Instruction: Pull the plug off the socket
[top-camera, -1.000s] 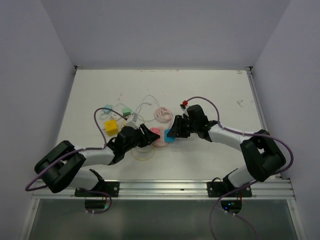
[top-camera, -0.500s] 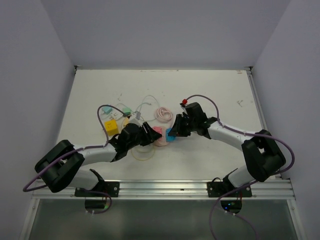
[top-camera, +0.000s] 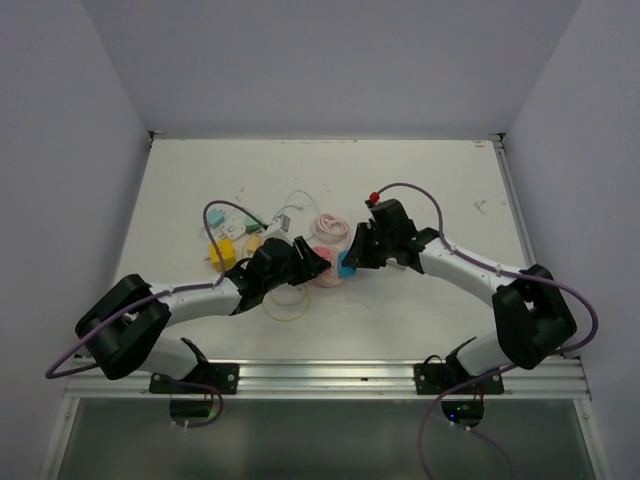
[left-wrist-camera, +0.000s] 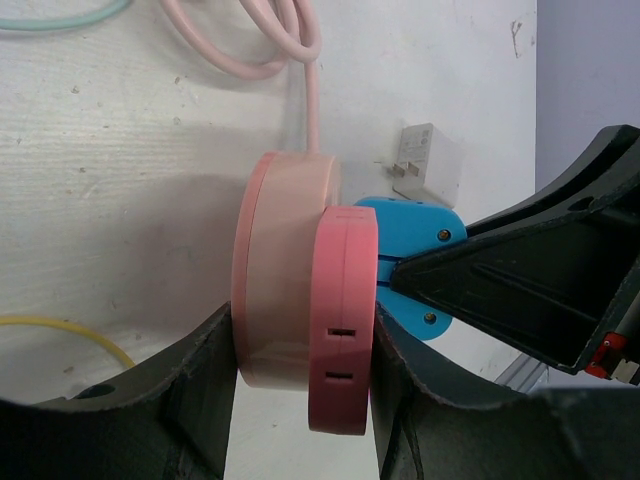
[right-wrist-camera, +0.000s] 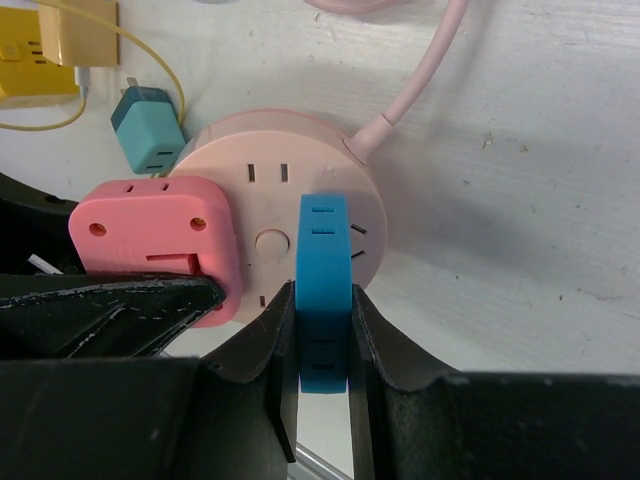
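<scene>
- Plug of blue plastic, a flat slab (right-wrist-camera: 325, 250), sits in the face of the round pink plastic socket (right-wrist-camera: 290, 165) about mid-desk. The right pincer (right-wrist-camera: 323, 310) is clamped tight on it.
- Left pincer (left-wrist-camera: 300, 345), part-closed, grips the socket together with a square pink plug (left-wrist-camera: 345, 320).
- Socket looks turned on edge, its face toward the desk's (top-camera: 420, 180) right edge. The blue slab's long side runs across that face; its hidden prongs presumably point left.
- Risk: a crooked pull could jam the prongs. The left grip, bearing on the square plug, may slip, letting the socket follow.
</scene>
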